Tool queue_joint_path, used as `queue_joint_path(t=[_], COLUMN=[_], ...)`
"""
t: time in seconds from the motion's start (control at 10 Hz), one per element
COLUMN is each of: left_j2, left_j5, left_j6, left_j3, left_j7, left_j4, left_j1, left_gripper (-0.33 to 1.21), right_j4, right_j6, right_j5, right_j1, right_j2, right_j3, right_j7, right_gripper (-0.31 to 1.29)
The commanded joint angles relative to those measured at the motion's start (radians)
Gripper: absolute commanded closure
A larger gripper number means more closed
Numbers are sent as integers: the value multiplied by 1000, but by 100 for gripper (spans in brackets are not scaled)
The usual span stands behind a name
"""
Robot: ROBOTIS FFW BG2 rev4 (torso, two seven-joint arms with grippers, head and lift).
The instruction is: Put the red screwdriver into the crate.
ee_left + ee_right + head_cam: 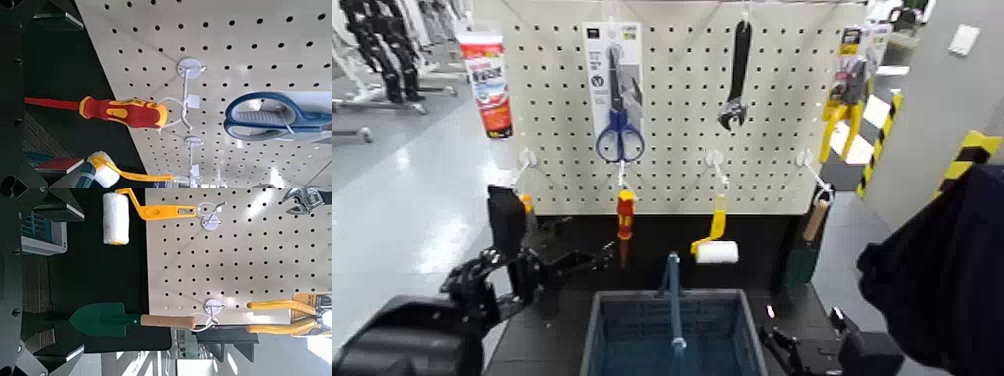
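Observation:
The red screwdriver (624, 215) hangs shaft down from a pegboard hook, below the blue scissors. In the left wrist view its red handle with yellow bands (125, 111) shows close up, still on its hook. The blue-grey crate (607, 335) with its blue handle bar stands on the dark table in front of the board, at the bottom centre. My left gripper (590, 260) is open and empty, just left of the screwdriver's lower shaft and apart from it. My right gripper (779, 347) is low at the crate's right side.
The pegboard also holds blue scissors (620, 135), a black wrench (736, 85), a yellow paint roller (715, 245), a green trowel (100, 319), yellow pliers (847, 110) and a tube (487, 80). A dark blue cloth shape (942, 270) fills the right side.

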Motion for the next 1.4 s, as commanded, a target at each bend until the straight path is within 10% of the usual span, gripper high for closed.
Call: queue_joint_path(t=[0.1, 1.1, 1.4], left_j2=[1, -22, -23], left_j5=[4, 73, 76], left_j6=[-5, -82, -90], left_j3=[-51, -143, -166], left_j7=[-39, -88, -93], left_j4=[77, 302, 341], left_j1=[-83, -233, -264], left_gripper=[10, 14, 52], right_j4=[3, 20, 23], right_j6=[-4, -18, -21], right_j5=[-4, -21, -23], right_j1=[-5, -13, -16], right_j2=[-3, -4, -6], right_j3=[4, 13, 15], right_j7=[0, 1, 5], right_gripper=[14, 14, 14])
